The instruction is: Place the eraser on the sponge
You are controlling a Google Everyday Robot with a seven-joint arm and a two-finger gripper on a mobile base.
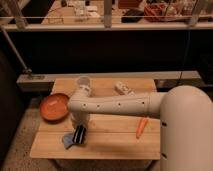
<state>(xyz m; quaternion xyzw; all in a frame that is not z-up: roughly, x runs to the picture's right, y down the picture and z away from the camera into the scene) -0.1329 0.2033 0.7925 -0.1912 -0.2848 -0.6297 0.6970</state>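
White arm (120,105) reaches from the lower right across the wooden counter (115,146) toward left of centre. Orange bowl (54,106) sits at the counter's left edge. Gripper (79,134) points down at lower left, below the bowl, at the right edge of the light-blue sponge (66,141). Jaws partly open and opening; any hold: cannot tell. Carrot (142,127) lies right of centre. White cup (83,81) and small white object (123,88) sit toward the counter's upper edge.

Table (112,144): bowl (54,106), sponge (66,141) (end effector (79,135) above)
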